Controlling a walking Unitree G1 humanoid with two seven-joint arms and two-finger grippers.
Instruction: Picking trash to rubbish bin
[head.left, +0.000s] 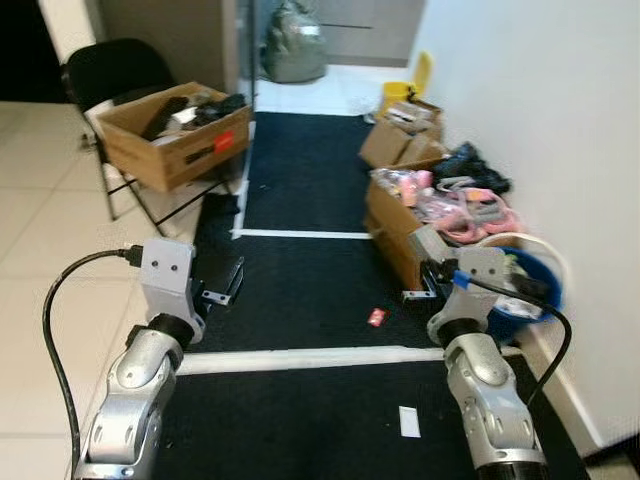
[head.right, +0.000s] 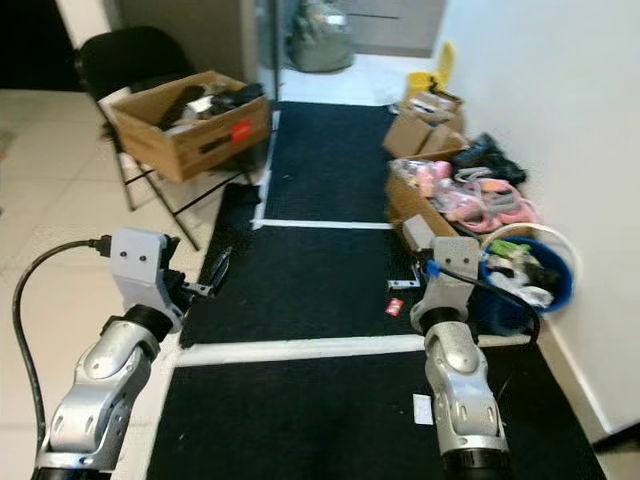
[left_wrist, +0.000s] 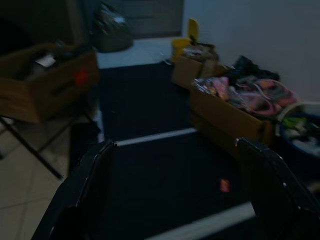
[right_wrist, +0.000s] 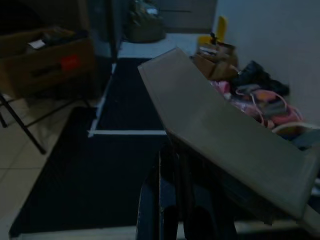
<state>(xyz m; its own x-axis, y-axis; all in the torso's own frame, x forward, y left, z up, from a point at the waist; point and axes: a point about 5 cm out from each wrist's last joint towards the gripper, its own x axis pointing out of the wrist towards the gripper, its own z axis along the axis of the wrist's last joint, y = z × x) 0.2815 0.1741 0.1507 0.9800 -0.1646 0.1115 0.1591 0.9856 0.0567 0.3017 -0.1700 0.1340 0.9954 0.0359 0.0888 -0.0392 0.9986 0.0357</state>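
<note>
Floor scene, left to right. A box (head.left: 172, 150) of odds and ends sits on a black chair (head.left: 112, 66) at the far left, off the task.

My left gripper (head.left: 226, 283) hangs low over the left edge of the black mat (head.left: 300, 180). Its fingers are spread wide with nothing between them.

Mid-mat lies a small red scrap (head.left: 376, 317), ahead of both arms and nearer my right one. A white slip (head.left: 409, 421) lies closer to me, just beside my right forearm.

My right gripper (head.left: 430, 272) is closed on a flat pale card (right_wrist: 220, 130). The card's long axis slants across the gripper, its left end higher. I judge this to be the trash now in hand.

The blue bin (head.left: 545, 250), white-rimmed, stands against the wall just to the right of that gripper, and the right arm is plainly the nearer one. The move, as I judge it, turns on carrying the card rightward over the rim, its length lined up with the opening.

Hard to make out: my right forearm covers the bin's near wall. The wrist views are dim, the card hides much of the right wrist view, and the grip point under it is in shadow. What already lies in the bin is unclear.
</note>
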